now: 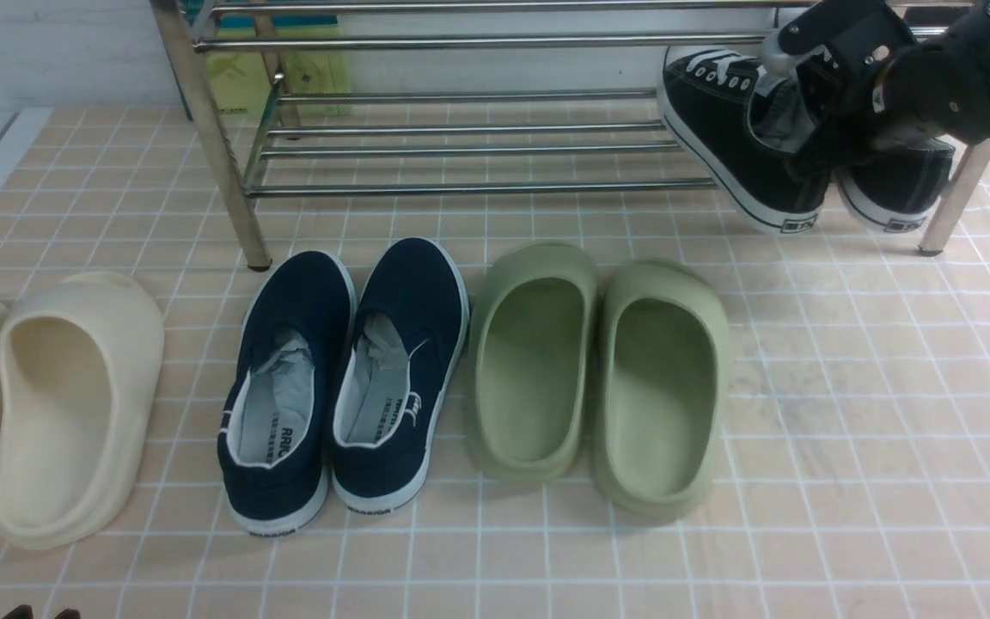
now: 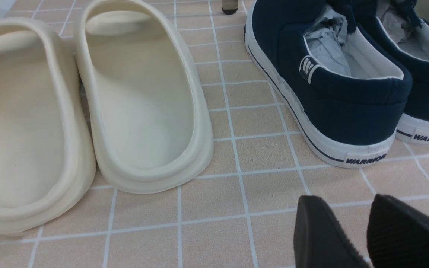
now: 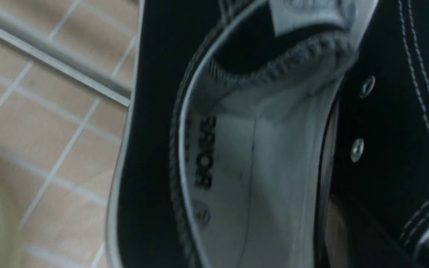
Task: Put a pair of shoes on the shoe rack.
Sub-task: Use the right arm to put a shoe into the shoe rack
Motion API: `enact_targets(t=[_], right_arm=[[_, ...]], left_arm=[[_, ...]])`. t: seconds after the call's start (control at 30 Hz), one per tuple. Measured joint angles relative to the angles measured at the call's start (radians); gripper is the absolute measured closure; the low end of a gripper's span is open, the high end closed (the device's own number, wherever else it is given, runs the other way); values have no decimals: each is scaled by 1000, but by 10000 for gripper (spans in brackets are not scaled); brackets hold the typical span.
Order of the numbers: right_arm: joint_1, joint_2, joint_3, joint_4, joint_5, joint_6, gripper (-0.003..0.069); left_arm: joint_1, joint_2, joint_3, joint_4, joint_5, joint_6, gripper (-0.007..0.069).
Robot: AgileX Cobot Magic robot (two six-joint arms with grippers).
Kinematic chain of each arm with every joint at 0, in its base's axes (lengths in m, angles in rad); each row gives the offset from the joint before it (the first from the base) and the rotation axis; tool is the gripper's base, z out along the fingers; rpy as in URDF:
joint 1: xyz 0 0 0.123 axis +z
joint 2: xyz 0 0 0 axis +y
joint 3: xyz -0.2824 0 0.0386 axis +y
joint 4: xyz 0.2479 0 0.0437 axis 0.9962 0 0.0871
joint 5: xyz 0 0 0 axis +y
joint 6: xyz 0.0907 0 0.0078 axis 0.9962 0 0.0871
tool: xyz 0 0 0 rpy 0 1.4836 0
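Observation:
The pair of shoes, two black lace-up sneakers (image 1: 723, 129) with white soles, hangs in my right gripper (image 1: 813, 112) at the right end of the shoe rack (image 1: 478, 129). The gripper is shut on their inner side walls, pinched together. Both sneakers are tilted, toes raised toward the rack's lower bars and heels (image 1: 791, 219) hanging low in front of them. The right wrist view shows one sneaker's grey lining (image 3: 259, 160) beside the other's black side (image 3: 393, 111), with a rack bar (image 3: 58, 56) behind. My left gripper (image 2: 346, 199) is open over bare floor, far from the sneakers.
Three pairs stand on the tiled floor before the rack: cream slippers (image 1: 74, 404), navy slip-ons (image 1: 349, 378) and green slippers (image 1: 598, 378). The rack's right front leg (image 1: 955, 202) stands just right of the held sneakers. The left front leg (image 1: 220, 155) is behind the navy pair.

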Motion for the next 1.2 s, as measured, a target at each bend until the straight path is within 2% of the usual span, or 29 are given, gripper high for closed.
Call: enact_targets(t=[0.27,0.37,0.5,0.67,0.8,1.07,1.13,1.2], right_arm=[[-19,47,-1,-34,-134,0,645],[-21,49,-1,-41,-137,0,607],[-21,49,-2,-49,-131,0,487],[-22,43,-11,-37,-73,18,300],[-21,11,-15,-16,-2,92,221],[-21,-151,-21,6,67,150,214],[-21,-177,-22,6,97,150,232],[-21,-203,-24,8,181,150,303]], left_arm=[[0,0,0,0,0,0,385],[0,0,0,0,0,0,385],[0,0,0,0,0,0,385],[0,0,0,0,0,0,385],[0,0,0,0,0,0,385],[0,0,0,0,0,0,385],[0,0,0,0,0,0,385],[0,0,0,0,0,0,385]])
